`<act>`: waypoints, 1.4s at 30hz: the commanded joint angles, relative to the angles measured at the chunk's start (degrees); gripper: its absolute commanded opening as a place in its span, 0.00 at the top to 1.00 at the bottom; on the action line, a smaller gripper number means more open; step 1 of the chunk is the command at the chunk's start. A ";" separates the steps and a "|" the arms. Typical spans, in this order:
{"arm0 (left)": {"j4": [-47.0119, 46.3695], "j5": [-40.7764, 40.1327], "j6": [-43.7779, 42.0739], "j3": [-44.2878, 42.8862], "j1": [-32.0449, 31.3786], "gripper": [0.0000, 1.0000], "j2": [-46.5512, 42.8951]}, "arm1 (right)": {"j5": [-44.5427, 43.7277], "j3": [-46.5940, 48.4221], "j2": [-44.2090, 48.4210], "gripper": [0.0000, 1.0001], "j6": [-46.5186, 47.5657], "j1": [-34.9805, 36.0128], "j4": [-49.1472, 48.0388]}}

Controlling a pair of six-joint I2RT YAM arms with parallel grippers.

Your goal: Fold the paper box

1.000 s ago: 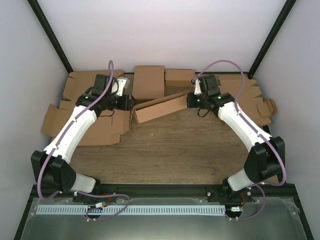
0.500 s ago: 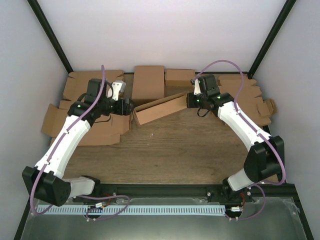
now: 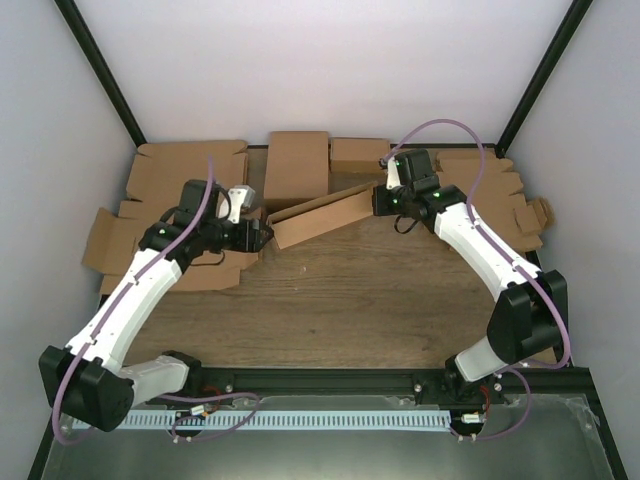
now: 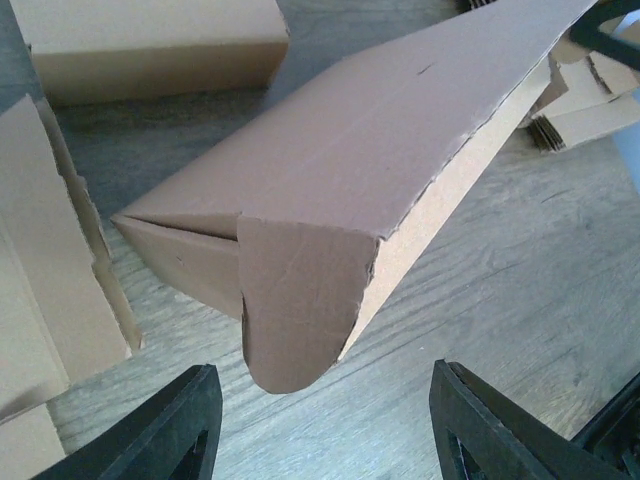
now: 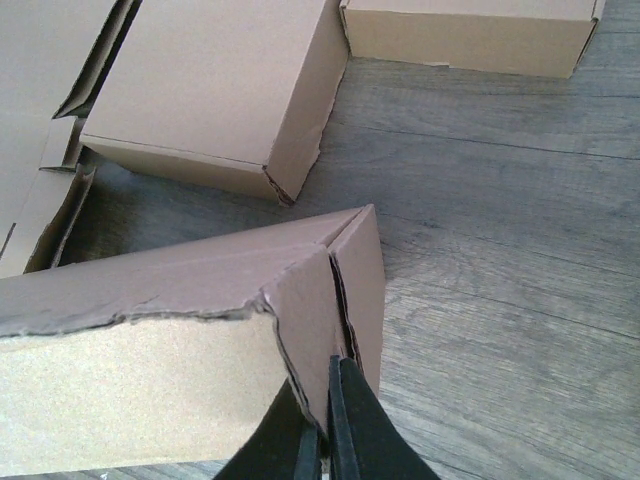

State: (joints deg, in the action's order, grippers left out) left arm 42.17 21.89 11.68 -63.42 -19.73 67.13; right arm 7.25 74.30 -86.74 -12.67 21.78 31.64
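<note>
The right gripper [image 5: 332, 378] has its two dark fingers pressed together on the thin end wall of the paper box [image 5: 150, 350]. The paper box stretches away to the left of the fingers. Ahead and a bit left sits a closed box [image 5: 220, 80]. Farther ahead on the right is a second box [image 5: 470, 30]. Flat cardboard [image 5: 40, 60] lies far left on the wooden table [image 5: 500, 250].

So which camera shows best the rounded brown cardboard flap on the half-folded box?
Left wrist view: the rounded brown cardboard flap of the half-folded box hangs large before the open left gripper. From the top it is tiny. The right wrist view shows only the box's other end, in the right gripper.
</note>
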 commanded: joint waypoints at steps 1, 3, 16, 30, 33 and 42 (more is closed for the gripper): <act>-3.56 -1.51 1.68 1.63 -1.36 0.40 0.46 | 0.47 1.58 -0.80 0.99 0.12 0.54 -0.67; -4.38 -1.38 2.27 2.35 -1.71 0.40 1.32 | 0.49 1.55 -0.80 0.99 0.16 0.57 -0.64; -15.54 -0.99 9.64 9.20 -1.66 0.35 6.04 | 1.10 1.66 -0.40 0.95 0.46 0.58 -0.70; -18.57 9.73 14.50 5.19 1.79 0.64 10.40 | 2.97 6.50 1.25 0.94 -0.32 1.62 11.21; -17.78 11.60 15.55 4.57 1.80 0.66 9.56 | 3.39 3.78 4.42 0.93 -1.22 2.11 12.00; -12.52 18.83 19.70 4.15 1.73 0.67 5.07 | 5.83 -0.70 10.32 0.93 -2.70 2.48 20.07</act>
State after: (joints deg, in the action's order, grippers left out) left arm 28.86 33.65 28.67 -57.12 -17.63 75.55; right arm 8.86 73.73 -79.05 -14.44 22.61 46.15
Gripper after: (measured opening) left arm 0.336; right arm 0.074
